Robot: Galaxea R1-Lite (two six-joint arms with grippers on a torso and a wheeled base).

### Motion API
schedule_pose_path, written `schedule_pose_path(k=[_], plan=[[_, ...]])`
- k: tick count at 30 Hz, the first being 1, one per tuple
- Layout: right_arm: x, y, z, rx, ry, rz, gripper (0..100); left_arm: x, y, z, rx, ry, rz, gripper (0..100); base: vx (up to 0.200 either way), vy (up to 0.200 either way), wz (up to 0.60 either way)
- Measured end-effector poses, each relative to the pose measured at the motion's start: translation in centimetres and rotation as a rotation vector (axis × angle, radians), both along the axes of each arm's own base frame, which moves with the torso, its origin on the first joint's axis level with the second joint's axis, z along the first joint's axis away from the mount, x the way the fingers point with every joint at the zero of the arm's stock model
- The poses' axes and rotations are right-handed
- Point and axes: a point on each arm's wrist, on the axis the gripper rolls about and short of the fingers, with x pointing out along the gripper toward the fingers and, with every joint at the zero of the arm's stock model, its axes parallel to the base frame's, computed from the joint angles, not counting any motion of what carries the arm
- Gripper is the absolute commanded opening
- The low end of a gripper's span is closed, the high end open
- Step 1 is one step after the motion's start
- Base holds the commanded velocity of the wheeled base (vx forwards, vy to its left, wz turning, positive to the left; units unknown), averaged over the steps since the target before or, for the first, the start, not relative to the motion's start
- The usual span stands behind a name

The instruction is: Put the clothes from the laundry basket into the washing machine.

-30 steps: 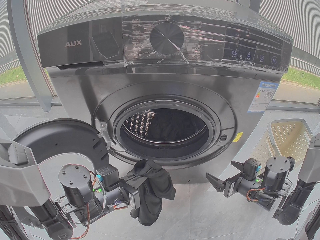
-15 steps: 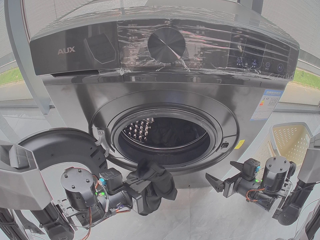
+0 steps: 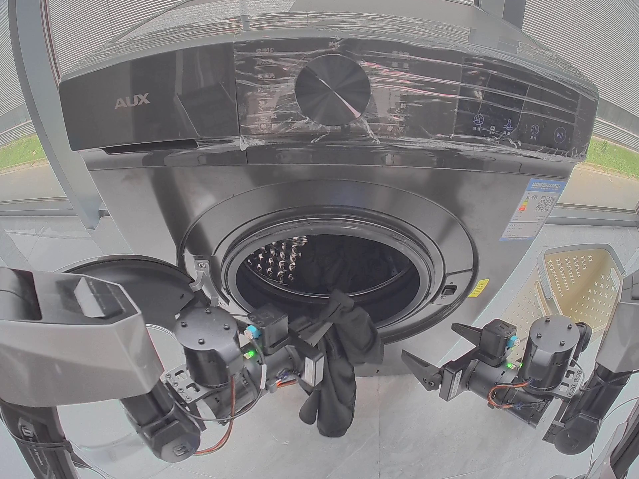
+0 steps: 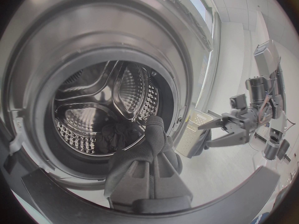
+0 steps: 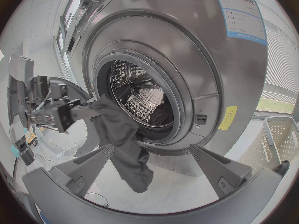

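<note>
My left gripper is shut on a dark garment, just below the front lip of the washing machine's open drum. The garment's top touches the lip and its long end hangs toward the floor. In the left wrist view the garment bunches over the closed fingers. More dark clothes lie inside the drum. My right gripper is open and holds nothing, low and to the right of the drum. The cream laundry basket stands at the right beside the machine.
The machine's round door is swung open on the left, behind my left arm. In the right wrist view the basket stands close to the machine's right corner. Pale tiled floor lies in front of the machine.
The camera moved closer to the machine. My left arm carried the garment right and up, from below the door hinge to the drum's lip. The right gripper dropped slightly.
</note>
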Motion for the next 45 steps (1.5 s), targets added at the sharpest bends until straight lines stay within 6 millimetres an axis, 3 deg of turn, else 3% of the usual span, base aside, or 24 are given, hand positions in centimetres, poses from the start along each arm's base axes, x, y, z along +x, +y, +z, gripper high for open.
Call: schedule_pose_path(k=[8, 13, 32, 41, 45], plan=[[-0.2, 0.1, 0.5, 0.010, -0.016, 0.011, 100, 5.0, -3.3, 0.0, -0.166, -0.019, 0.022, 0, 0.000, 0.000, 0.00], [-0.3, 0.1, 0.9, 0.021, -0.028, 0.016, 100, 8.0, -4.5, -1.7, -0.149, 0.066, 0.053, 0, 0.000, 0.000, 0.00], [-0.6, 0.2, 0.9, 0.021, -0.027, 0.026, 100, 15.7, -7.1, -2.6, -0.146, 0.110, 0.145, 0, 0.000, 0.000, 0.00], [-0.6, 0.2, 0.8, 0.018, -0.023, 0.025, 100, 19.8, -7.1, -2.9, -0.167, 0.077, 0.271, 0, 0.000, 0.000, 0.00], [-0.6, 0.2, 0.6, 0.014, -0.019, 0.025, 100, 20.6, -6.8, -3.6, -0.163, 0.085, 0.293, 0, 0.000, 0.000, 0.00]])
